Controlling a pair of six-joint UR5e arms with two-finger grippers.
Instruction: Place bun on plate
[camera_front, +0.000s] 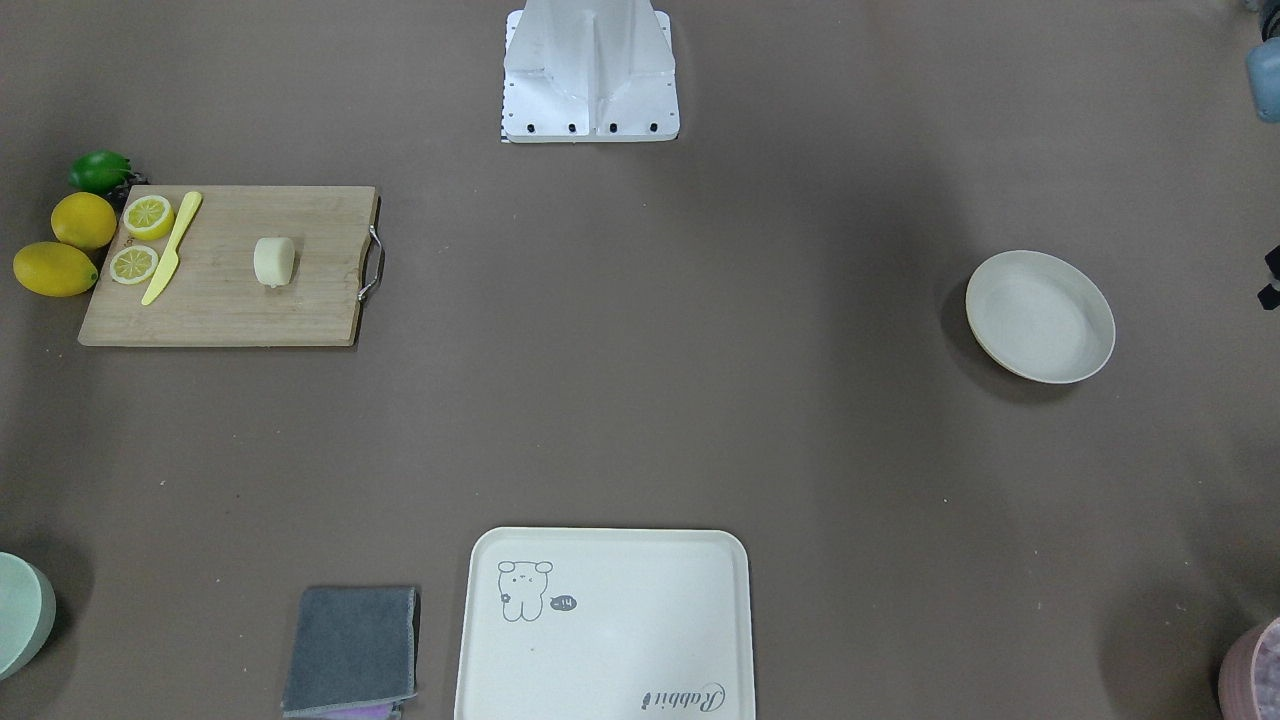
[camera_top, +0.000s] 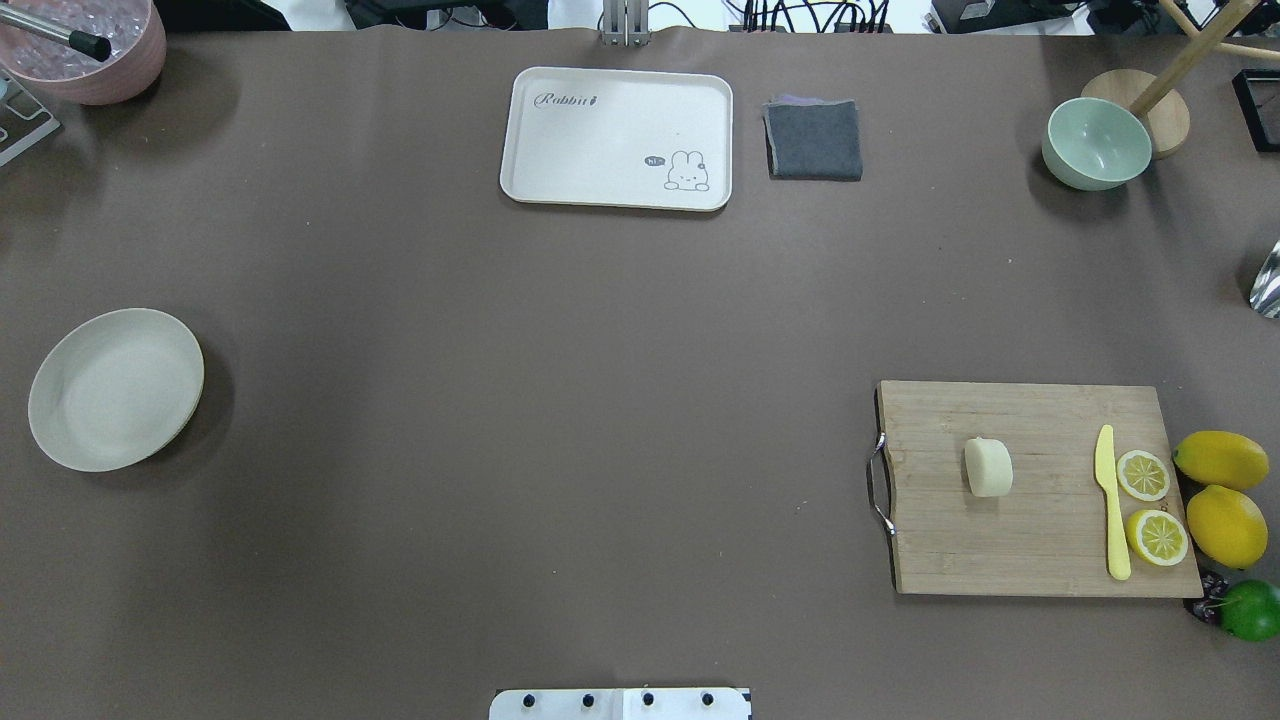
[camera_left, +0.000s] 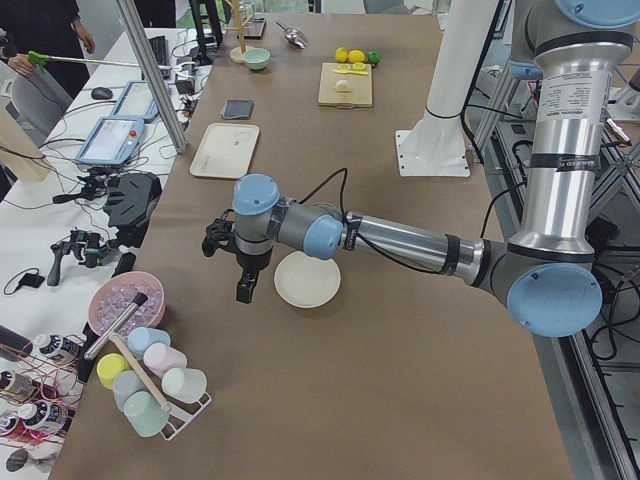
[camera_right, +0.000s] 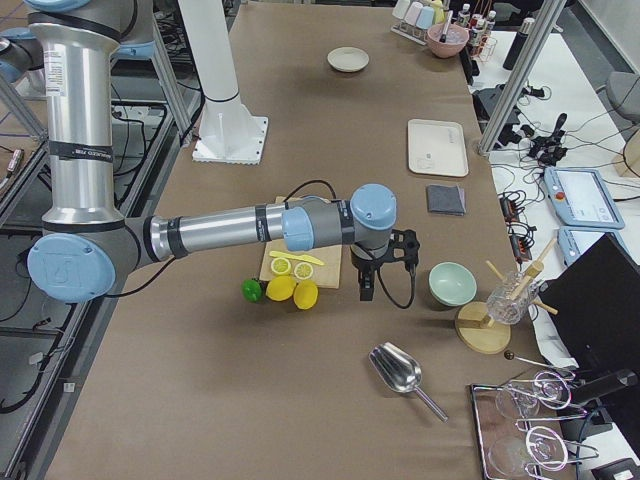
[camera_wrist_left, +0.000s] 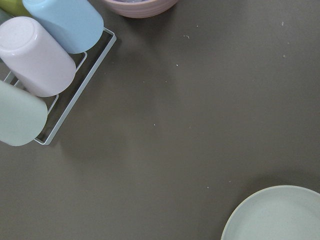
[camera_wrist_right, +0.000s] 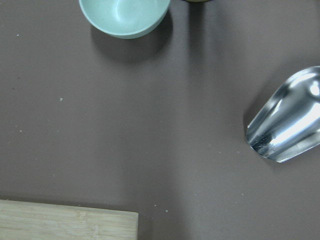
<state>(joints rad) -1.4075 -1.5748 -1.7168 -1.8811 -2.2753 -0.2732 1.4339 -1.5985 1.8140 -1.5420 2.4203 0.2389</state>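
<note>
Here we see the small pale cream rounded bun lying near the middle of the rectangular wooden cutting board on the robot's right. It shares the board with a yellow plastic knife and 2 cut lemon halves, well apart from the round shallow off-white plate at the far left of the brown table. The left gripper hangs just beside the plate and the right gripper hangs near the board, toward a pale green bowl; the left one is spread wide open, but only a side view shows the right one, so we cannot tell whether it is spread or closed.
</note>
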